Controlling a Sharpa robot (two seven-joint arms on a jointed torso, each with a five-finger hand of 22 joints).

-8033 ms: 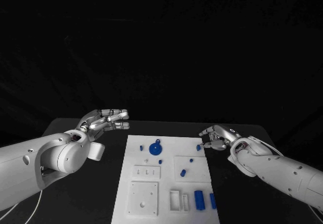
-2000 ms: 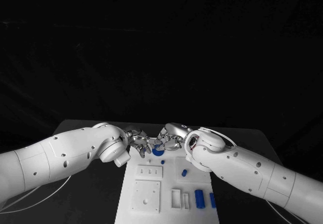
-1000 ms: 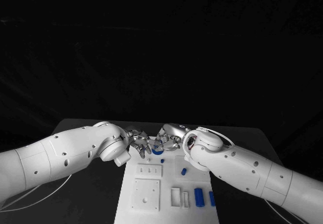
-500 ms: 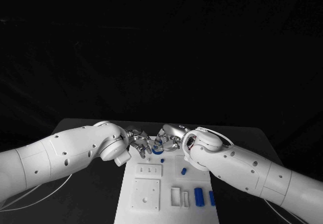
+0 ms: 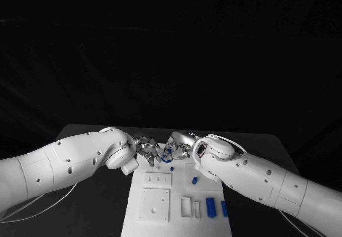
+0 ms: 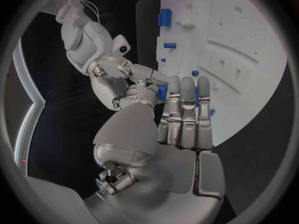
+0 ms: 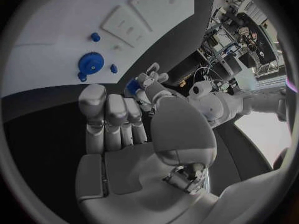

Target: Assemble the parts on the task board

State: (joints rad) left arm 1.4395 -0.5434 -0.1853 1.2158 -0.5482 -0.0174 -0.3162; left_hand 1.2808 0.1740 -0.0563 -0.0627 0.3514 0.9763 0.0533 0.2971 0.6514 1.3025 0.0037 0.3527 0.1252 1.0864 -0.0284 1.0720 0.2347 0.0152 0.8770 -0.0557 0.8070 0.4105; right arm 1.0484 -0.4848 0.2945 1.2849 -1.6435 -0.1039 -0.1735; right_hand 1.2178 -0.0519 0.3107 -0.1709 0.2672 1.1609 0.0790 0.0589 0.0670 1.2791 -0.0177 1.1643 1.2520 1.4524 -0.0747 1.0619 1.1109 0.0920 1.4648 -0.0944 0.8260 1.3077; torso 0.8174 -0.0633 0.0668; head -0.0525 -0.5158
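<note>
Both hands meet fingertip to fingertip over the far end of the white task board (image 5: 153, 219). My left hand (image 5: 148, 149) pinches a small blue part (image 6: 162, 92) between thumb and fingers. The fingertips of my right hand (image 5: 180, 147) touch that part (image 7: 132, 87) from the other side; I cannot tell whether they grip it. In the left wrist view the right hand (image 6: 118, 77) reaches in toward my left hand (image 6: 181, 114). A blue gear (image 7: 91, 62) lies flat on the board (image 7: 50, 30) beneath the hands, beyond my right hand (image 7: 118, 119).
Nearer me on the board lie a short blue peg (image 5: 172, 169), a blue pin (image 5: 193, 180) and two long blue cylinders (image 5: 210, 208) side by side. White raised blocks (image 5: 152, 206) sit at the board's near left. A thin cable (image 5: 50, 202) hangs under the left arm.
Eight seconds ago the hands stood apart at the board's two sides; they have since come together over its far end. Over the last second they barely shifted.
</note>
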